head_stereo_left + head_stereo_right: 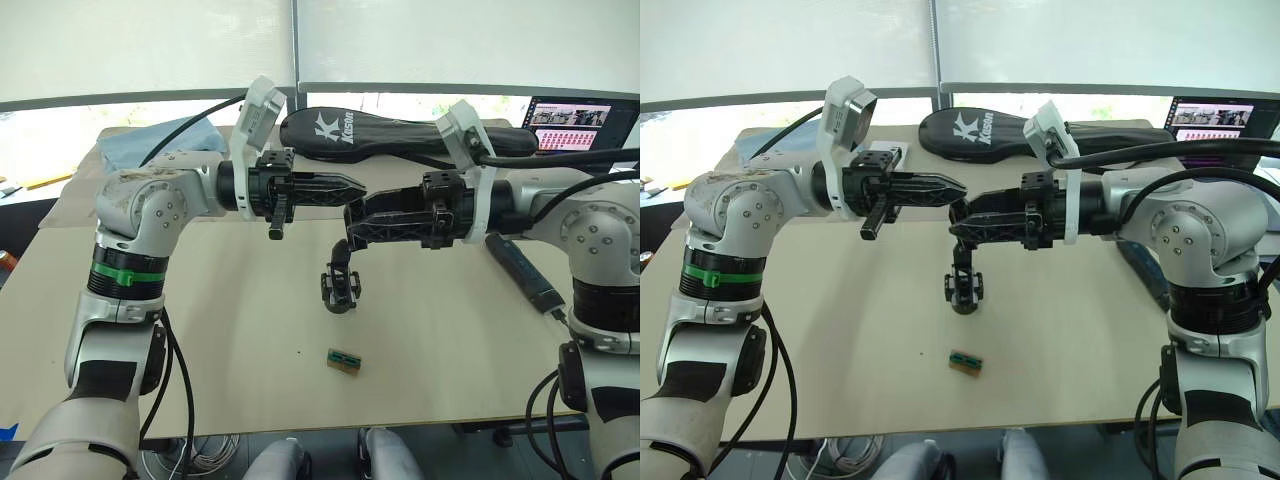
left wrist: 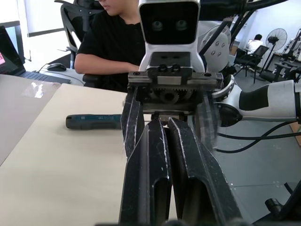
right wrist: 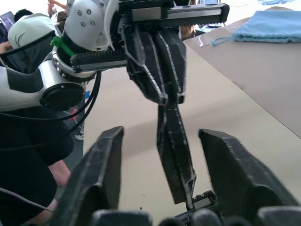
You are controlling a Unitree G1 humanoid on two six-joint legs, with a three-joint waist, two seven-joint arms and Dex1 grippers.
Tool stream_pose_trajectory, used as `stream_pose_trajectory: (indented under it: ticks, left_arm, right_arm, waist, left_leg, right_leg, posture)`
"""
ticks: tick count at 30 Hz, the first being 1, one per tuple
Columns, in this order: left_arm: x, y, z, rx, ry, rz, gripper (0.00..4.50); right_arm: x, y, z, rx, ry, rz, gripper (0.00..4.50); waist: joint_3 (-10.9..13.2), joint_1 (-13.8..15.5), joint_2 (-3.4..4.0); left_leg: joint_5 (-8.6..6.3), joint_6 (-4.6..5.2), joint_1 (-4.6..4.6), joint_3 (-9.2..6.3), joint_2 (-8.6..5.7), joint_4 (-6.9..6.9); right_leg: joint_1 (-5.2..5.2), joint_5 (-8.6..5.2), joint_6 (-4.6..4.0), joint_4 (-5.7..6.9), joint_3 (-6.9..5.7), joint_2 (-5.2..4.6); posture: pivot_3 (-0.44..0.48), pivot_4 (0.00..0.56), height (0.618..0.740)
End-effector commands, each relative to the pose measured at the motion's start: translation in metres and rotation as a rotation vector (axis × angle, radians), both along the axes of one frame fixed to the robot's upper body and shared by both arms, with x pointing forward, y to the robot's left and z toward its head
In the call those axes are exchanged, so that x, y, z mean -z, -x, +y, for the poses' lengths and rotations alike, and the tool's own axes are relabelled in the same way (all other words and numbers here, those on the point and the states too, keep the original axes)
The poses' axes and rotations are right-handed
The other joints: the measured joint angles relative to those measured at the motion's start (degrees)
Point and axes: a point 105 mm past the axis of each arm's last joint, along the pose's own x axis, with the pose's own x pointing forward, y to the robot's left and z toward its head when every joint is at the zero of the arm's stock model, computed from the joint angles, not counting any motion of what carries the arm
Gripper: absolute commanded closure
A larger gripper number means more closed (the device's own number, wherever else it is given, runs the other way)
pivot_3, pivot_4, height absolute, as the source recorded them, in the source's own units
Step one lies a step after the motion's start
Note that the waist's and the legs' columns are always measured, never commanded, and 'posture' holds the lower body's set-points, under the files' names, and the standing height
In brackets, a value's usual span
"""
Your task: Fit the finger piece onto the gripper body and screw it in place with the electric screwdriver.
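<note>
Above mid-table, the right gripper [image 3: 160,134] is half open around a black pointed finger [image 3: 175,155] high over the gripper body [image 1: 339,288], while the left gripper [image 1: 355,185] is closed, tips well above it. The body looks light, rigid and tippy, so pinch its blocky base. The electric screwdriver [image 1: 527,277] lies well right
</note>
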Motion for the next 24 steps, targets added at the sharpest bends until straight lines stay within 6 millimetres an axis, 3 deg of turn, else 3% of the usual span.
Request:
stream_pose_trajectory:
  ticks: [1,3,4,9,11,14,16,21,24]
  left_arm:
    - [-0.015,0.007,0.001,0.022,0.022,-0.061,4.5]
    - [-0.014,0.008,0.001,0.024,0.018,-0.064,4.5]
    - [-0.015,0.007,0.002,0.023,0.018,-0.065,4.5]
    - [-0.016,0.006,0.003,0.022,0.019,-0.06,4.5]
    - [-0.005,0.006,0.009,0.016,-0.032,-0.047,4.5]
    - [0.02,0.004,0.029,-0.01,-0.134,-0.067,3.44]
    - [0.037,0.003,0.04,-0.031,-0.201,-0.089,2.47]
    - [0.117,-0.006,0.075,-0.113,-0.47,-0.25,0.25]
    - [0.146,-0.012,0.07,-0.152,-0.473,-0.252,0.0]
  right_arm:
    - [-0.011,0.003,0.004,-0.034,-0.022,-0.062,3.36]
    - [-0.011,0.002,0.006,-0.039,-0.018,-0.074,4.06]
    - [-0.011,0.001,0.006,-0.042,-0.013,-0.079,4.19]
    - [-0.008,0.001,0.006,-0.055,0.009,-0.104,4.19]
    - [-0.005,0.001,0.004,-0.062,0.029,-0.124,4.19]
    - [0.007,-0.002,-0.006,-0.054,0.078,-0.168,4.19]
    - [0.017,-0.002,-0.012,-0.053,0.109,-0.197,4.19]
    - [0.042,0.006,-0.028,-0.082,0.212,-0.308,4.19]
    - [0.048,0.009,-0.032,-0.107,0.243,-0.349,4.19]
  waist:
    - [0.0,-0.06,0.0]
    - [0.0,-0.15,0.0]
    - [0.0,-0.2,0.0]
    - [0.0,-0.21,0.0]
    - [0.0,-0.29,0.0]
    - [-0.01,-0.55,0.02]
    - [-0.01,-0.65,0.02]
    - [-0.01,-0.53,0.02]
    - [0.0,-0.19,0.03]
  left_leg:
    - [0.0,0.0,0.0,0.0,0.0,0.0]
    - [0.0,0.0,0.0,0.0,0.0,-0.01]
    - [0.0,0.0,-0.01,0.0,0.0,0.0]
    - [0.0,0.0,-0.01,0.0,-0.01,0.01]
    - [0.0,0.0,-0.01,0.0,-0.01,0.01]
    - [0.0,0.0,-0.01,0.0,0.0,-0.01]
    - [0.0,-0.01,0.01,0.0,0.0,-0.05]
    - [0.0,-0.01,0.01,0.02,0.0,-0.05]
    - [0.0,-0.01,-0.05,0.02,-0.01,0.02]
  right_leg:
    - [-0.01,0.0,0.0,0.01,0.0,0.0]
    - [-0.02,0.0,0.0,0.02,0.0,0.0]
    - [-0.03,0.0,0.0,0.02,0.0,0.01]
    - [-0.03,0.0,0.0,0.03,0.0,0.01]
    - [-0.03,0.0,0.0,0.04,-0.01,0.01]
    - [-0.04,0.0,0.0,0.04,0.0,0.01]
    - [-0.06,0.0,0.0,0.04,0.0,0.02]
    - [-0.06,0.0,0.0,0.03,-0.01,0.01]
    - [-0.07,0.01,-0.02,-0.02,-0.02,0.02]
  posture:
    - [0.0,0.15,0.736]
    - [0.0,0.15,0.736]
    - [0.0,0.15,0.736]
    - [0.0,0.15,0.736]
    - [0.0,0.15,0.736]
    - [0.0,0.15,0.736]
    - [0.0,0.15,0.736]
    - [0.0,0.15,0.736]
    - [0.0,0.15,0.736]
